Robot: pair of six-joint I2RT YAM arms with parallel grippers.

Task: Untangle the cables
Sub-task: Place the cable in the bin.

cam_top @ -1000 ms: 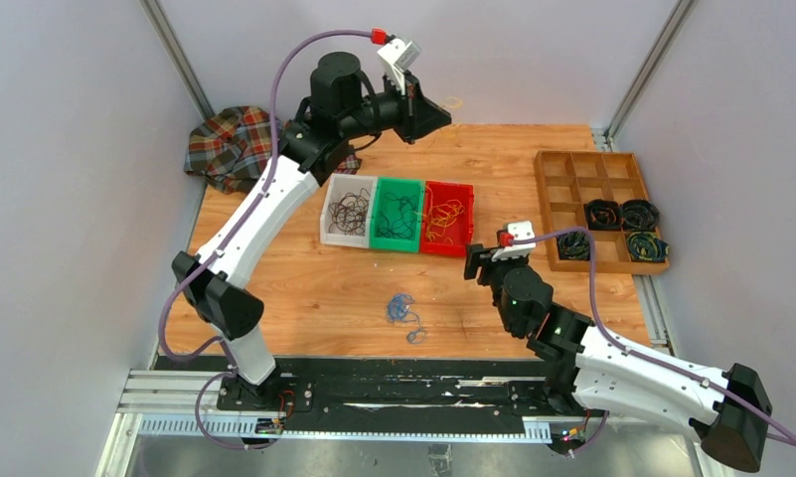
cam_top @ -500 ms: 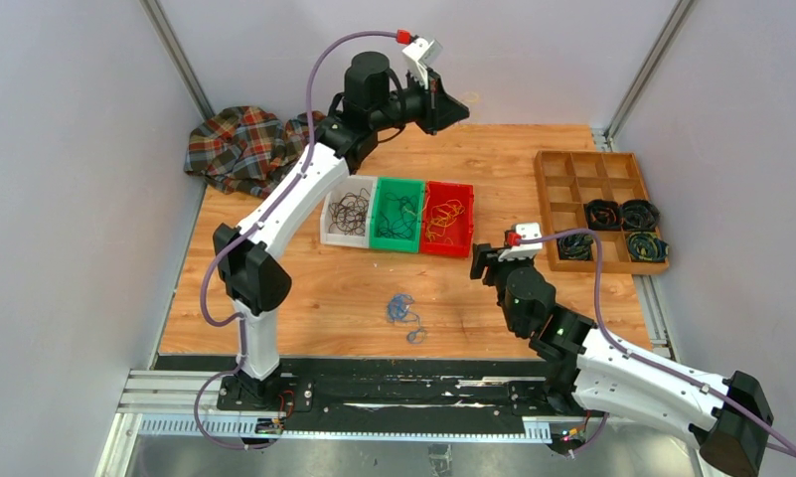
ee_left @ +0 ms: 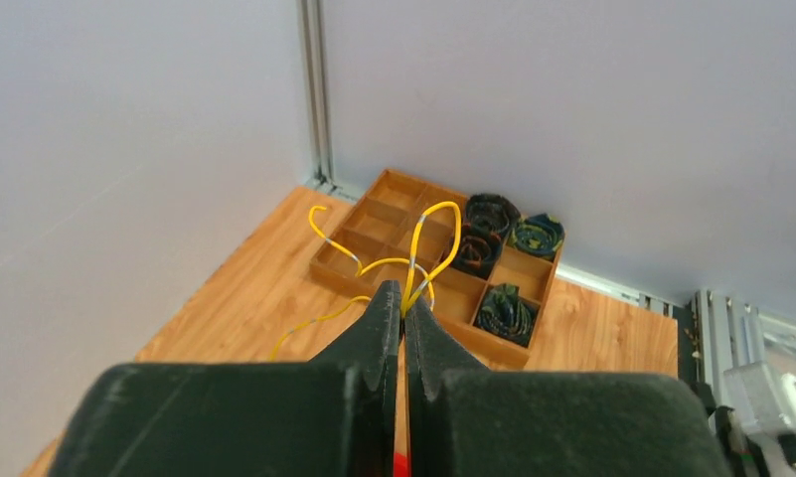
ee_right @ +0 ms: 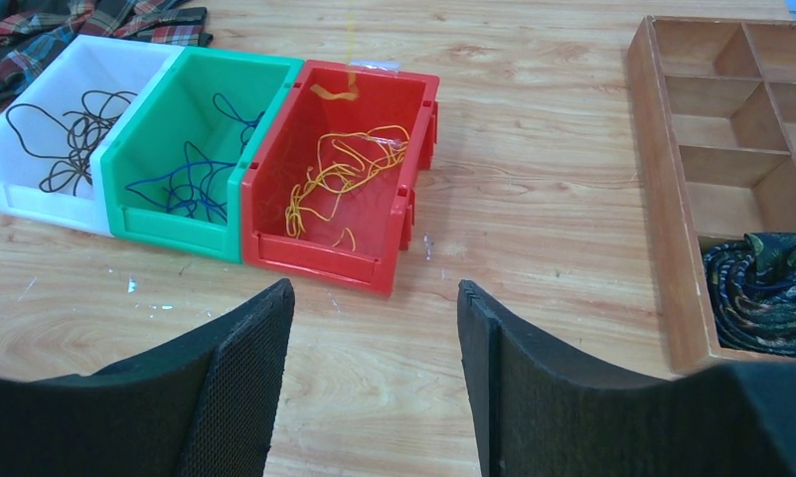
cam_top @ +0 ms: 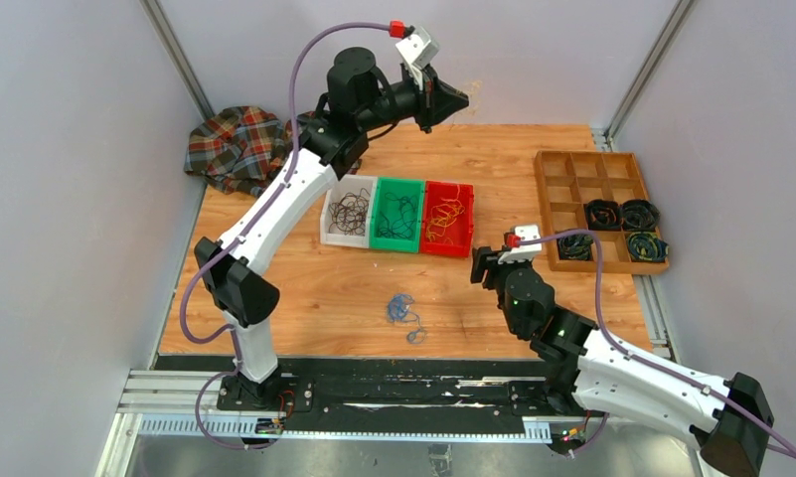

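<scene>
**Yellow wire hoisted, blue tangle waiting**

On the counter (cam_top: pixel 314 298) nothing has shifted. The change is my left arm (cam_top: pixel 274 204), which in the last second swung its elbow inward and carried the left claw (ee_left: pixel 403 298) up and to the right, now high over the far edge at 12 o'clock. That claw is clamped on a yellow wire (ee_left: pixel 443 214). I judge the wire is pulled free and due for the red bin (ee_right: pixel 319 260). The right claw (ee_right: pixel 374 298) stands wide and empty at 4 o'clock. The remaining cables (cam_top: pixel 403 310), a small blue tangle, lie at 6 o'clock.
</scene>
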